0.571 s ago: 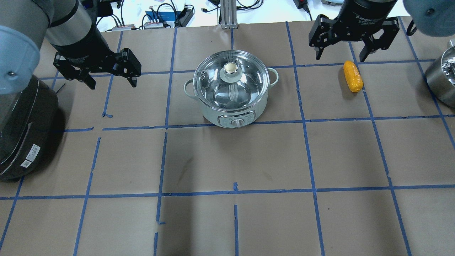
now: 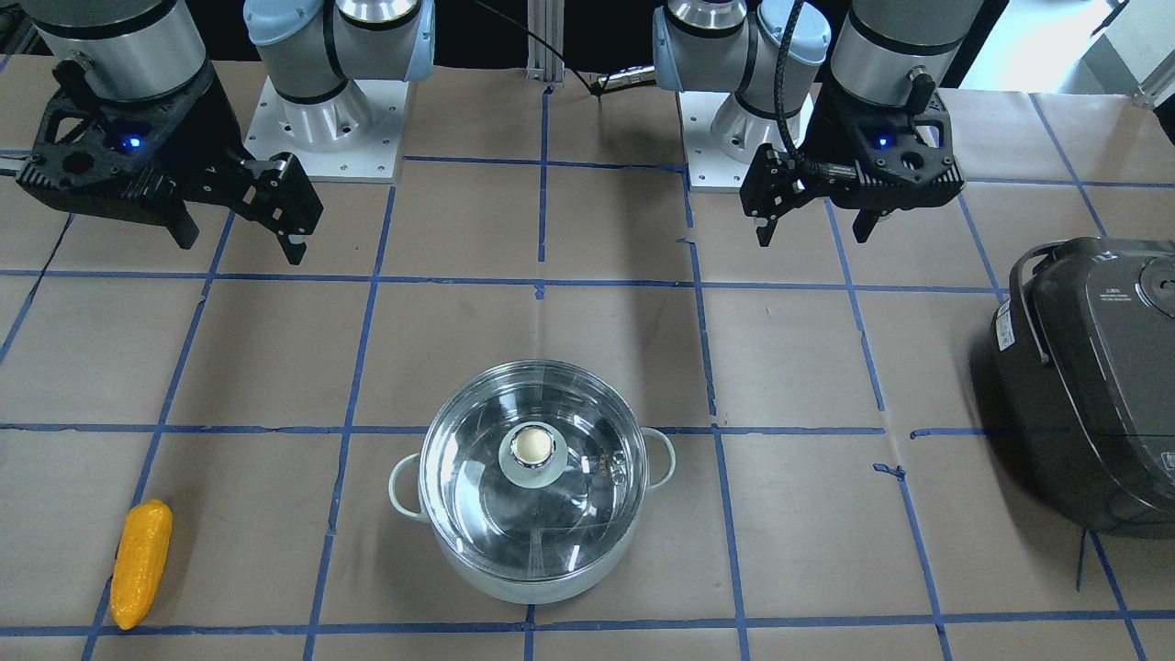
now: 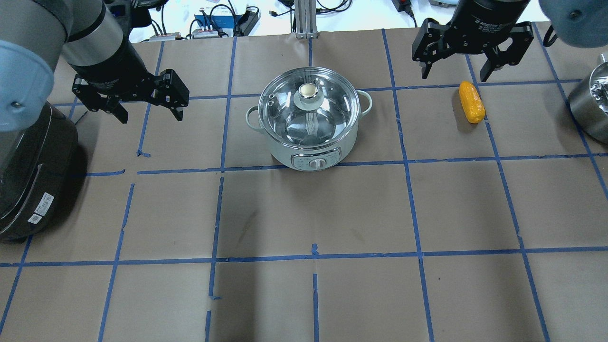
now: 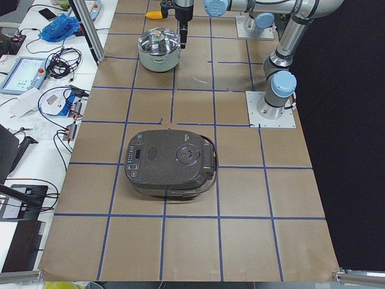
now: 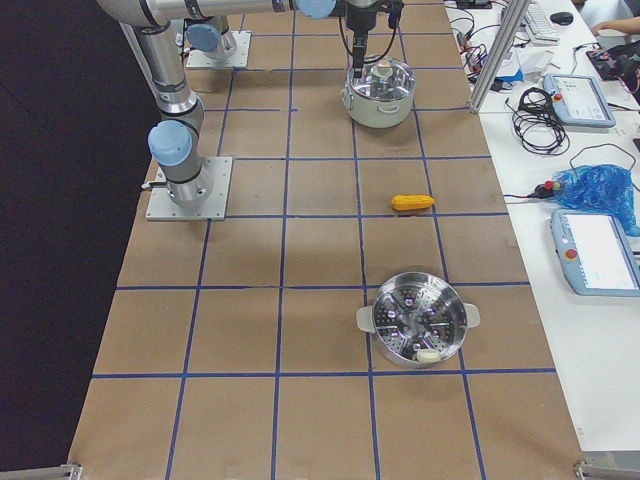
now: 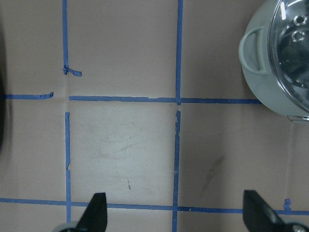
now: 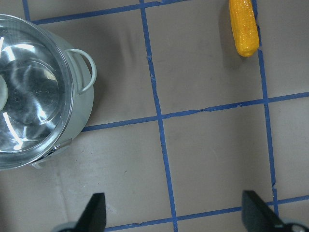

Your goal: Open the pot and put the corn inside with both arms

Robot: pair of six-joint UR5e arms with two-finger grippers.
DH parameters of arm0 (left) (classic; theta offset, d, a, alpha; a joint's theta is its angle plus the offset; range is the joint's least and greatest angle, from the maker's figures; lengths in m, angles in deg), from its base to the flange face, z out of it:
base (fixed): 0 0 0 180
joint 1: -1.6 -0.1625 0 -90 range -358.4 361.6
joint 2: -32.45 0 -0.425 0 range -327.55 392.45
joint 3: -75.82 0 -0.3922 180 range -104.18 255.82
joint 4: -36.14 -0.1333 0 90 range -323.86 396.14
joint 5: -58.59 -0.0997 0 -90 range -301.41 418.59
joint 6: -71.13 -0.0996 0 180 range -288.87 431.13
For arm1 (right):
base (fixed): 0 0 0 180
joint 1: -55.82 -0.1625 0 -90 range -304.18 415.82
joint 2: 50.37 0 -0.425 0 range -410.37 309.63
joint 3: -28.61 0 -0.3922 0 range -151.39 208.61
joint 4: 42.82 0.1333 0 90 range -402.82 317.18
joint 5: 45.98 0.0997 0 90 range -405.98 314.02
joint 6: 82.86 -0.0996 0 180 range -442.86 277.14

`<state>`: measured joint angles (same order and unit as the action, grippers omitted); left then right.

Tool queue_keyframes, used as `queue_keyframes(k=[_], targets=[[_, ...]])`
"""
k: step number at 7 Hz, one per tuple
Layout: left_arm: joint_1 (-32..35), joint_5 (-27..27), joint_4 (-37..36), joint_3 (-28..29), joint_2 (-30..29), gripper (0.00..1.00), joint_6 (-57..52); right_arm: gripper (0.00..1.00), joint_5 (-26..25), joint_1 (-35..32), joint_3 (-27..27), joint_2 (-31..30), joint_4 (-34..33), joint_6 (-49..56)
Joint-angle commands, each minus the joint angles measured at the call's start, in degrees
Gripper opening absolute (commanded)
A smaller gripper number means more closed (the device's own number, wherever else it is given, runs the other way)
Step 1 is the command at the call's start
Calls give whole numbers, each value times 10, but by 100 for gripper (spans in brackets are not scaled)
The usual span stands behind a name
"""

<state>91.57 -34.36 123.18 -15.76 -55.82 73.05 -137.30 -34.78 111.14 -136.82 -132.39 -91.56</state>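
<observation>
Overhead exterior: lid (image 3: 327, 118) on pot (image 3: 285, 151), corn (image 3: 471, 101) loose on tabletop (image 3: 332, 213); left claw (image 3: 151, 116), right claw (image 3: 453, 77) spread, empty. Everything left.

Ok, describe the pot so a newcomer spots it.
On the table, look near the middle. The pot stands there, glass lid on. Unlike the dark rice cooker and bare steel steamer, it is mint green.
</observation>
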Motion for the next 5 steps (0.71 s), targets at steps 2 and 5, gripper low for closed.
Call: queue_keyframes(k=[2,5], targets=[[-1,3,1,-1,-3,100,5,100,1,0,1,1,-3,0],[9,37,-7,22,-44,100,10,100,0,21,-15,15,-5,30]])
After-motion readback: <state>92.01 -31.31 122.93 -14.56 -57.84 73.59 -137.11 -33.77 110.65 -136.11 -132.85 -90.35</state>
